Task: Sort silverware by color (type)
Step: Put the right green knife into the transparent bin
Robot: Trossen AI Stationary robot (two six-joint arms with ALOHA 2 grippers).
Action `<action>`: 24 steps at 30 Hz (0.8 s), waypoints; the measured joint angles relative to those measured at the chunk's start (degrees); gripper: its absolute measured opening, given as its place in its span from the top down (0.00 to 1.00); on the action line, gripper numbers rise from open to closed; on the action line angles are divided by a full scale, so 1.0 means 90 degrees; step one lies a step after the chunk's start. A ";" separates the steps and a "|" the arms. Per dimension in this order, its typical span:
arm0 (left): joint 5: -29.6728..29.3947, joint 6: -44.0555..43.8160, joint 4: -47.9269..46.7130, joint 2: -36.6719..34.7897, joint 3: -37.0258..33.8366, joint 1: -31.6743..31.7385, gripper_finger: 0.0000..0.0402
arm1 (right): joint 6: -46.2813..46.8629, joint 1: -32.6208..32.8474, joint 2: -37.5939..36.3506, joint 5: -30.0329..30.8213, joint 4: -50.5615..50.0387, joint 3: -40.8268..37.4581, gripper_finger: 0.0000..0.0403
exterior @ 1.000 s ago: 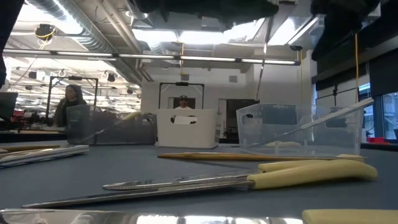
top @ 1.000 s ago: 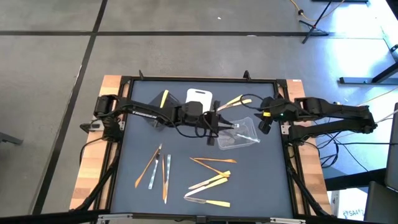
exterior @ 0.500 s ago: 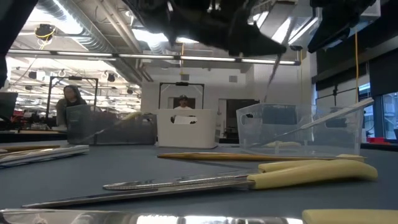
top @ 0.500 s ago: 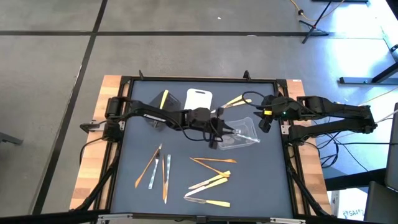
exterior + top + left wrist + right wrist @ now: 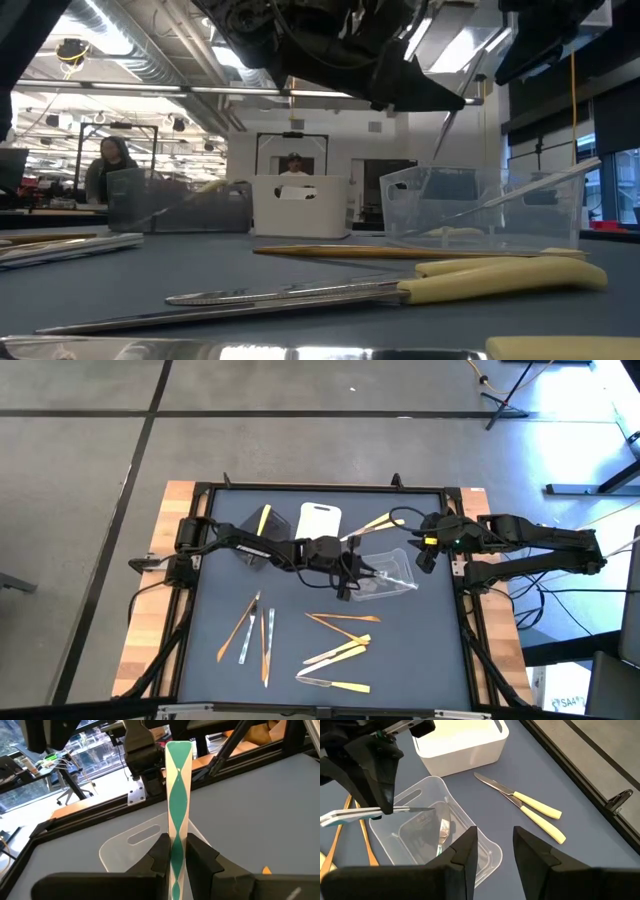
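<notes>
Green and white is the handle of the utensil I hold in my left gripper (image 5: pixel 350 573), pinched tight between its two fingers. In the left wrist view that utensil (image 5: pixel 177 785) looks like a long flat strip sticking straight out ahead of the fingers, and its white handle has a green diamond pattern. I cannot tell if it is a knife, fork or spoon.

The clear tray (image 5: pixel 388 574) sits just past the left gripper, toward my right arm. In the right wrist view the green-and-white utensil (image 5: pixel 380 813) lies almost flat, its long way pointing across the tray, with its far end over the rim. So I think the drop only needs the gripper to come a little further over the tray. The left arm is the nearer one and already has the piece.

One green-handled piece (image 5: pixel 443 827) lies inside the tray already.

My right gripper (image 5: pixel 424 558) waits just beyond the tray's other side, with its fingers spread apart and nothing in them. Two yellow-handled knives (image 5: pixel 530 810) lie on the mat near it, next to the white tray (image 5: pixel 465 742).

More silverware (image 5: pixel 335 650) lies loose on the mat, on the near side of both grippers. The low view shows these close pieces in its lower part.
</notes>
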 joint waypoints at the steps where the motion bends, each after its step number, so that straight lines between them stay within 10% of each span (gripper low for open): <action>1: -0.0002 0.0000 0.0000 0.0000 0.0000 0.0006 0.91 | 0.0000 0.0000 0.0000 0.0000 0.0000 0.0000 0.73; 24: -0.0185 -0.0376 -0.0855 -0.0012 0.0543 0.0029 0.91 | 0.0000 0.0000 0.0000 0.0000 -0.0002 0.0000 0.73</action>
